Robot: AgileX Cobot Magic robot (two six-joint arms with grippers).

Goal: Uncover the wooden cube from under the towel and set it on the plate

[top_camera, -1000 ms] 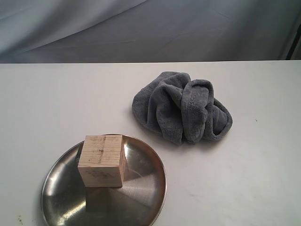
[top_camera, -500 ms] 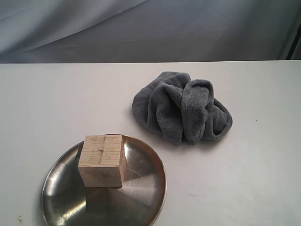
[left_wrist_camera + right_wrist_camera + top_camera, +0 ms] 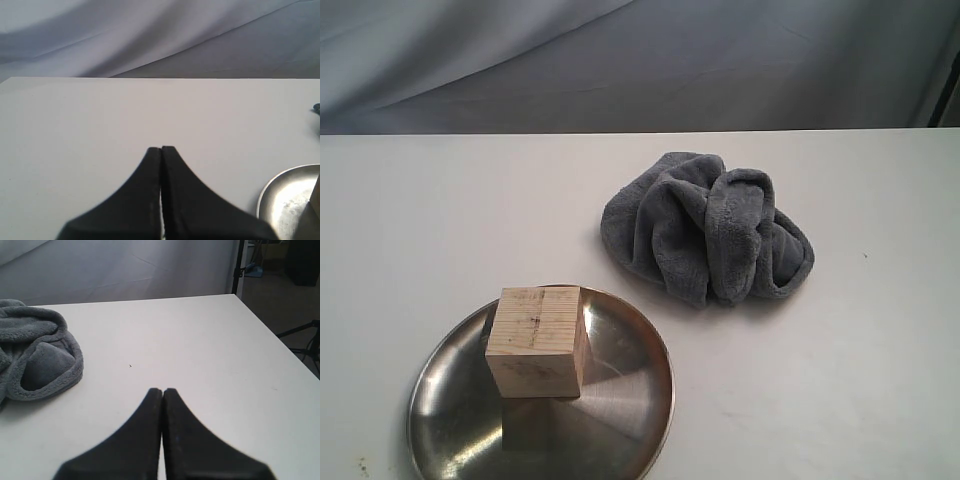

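The wooden cube point(image 3: 536, 340) stands upright on the steel plate point(image 3: 620, 395) at the front left of the white table. The grey-blue towel point(image 3: 710, 230) lies bunched in thick folds behind and to the right of the plate, apart from it. Neither arm shows in the exterior view. My left gripper point(image 3: 161, 149) is shut with nothing in it, above bare table, with the plate point(image 3: 285, 200) rim off to one side. My right gripper point(image 3: 162, 390) is shut and empty too, the towel point(image 3: 35, 355) lying a short way from it.
The white table point(image 3: 840, 380) ends at a back edge before a grey cloth backdrop point(image 3: 640, 60). In the right wrist view the table's side edge point(image 3: 270, 330) drops to a floor with stands and cables.
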